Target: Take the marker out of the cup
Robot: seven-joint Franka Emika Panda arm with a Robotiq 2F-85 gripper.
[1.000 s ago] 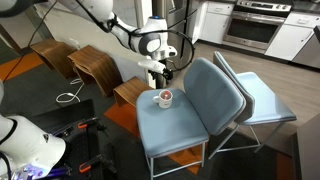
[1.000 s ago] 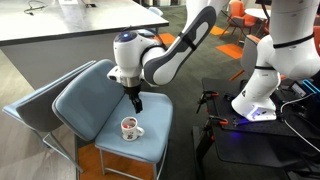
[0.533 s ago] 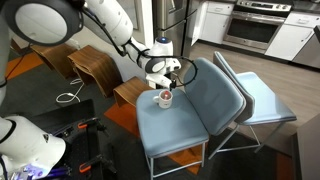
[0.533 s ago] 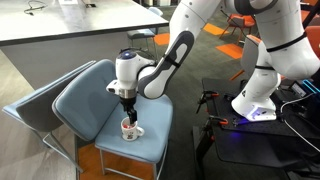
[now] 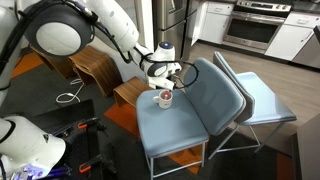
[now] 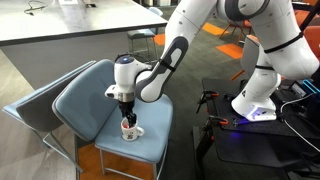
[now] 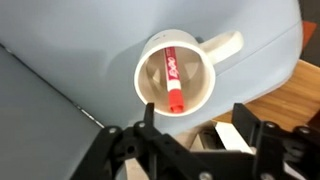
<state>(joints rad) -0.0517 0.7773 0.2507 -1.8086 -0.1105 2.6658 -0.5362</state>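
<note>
Wrist view looks straight down into the cup [image 7: 205, 75], a smooth, white, round mug with a looped handle. The marker [image 7: 173, 78] leans inside it against the wall, a thin red stick with a pale label and a rounded lower end. The cup stands on a blue cushioned chair seat. A second ago the gripper [image 6: 127, 116] hung higher and off to the side of the cup. It has since come down to just above the rim. Its black jaws stand wide apart, holding nothing.
</note>
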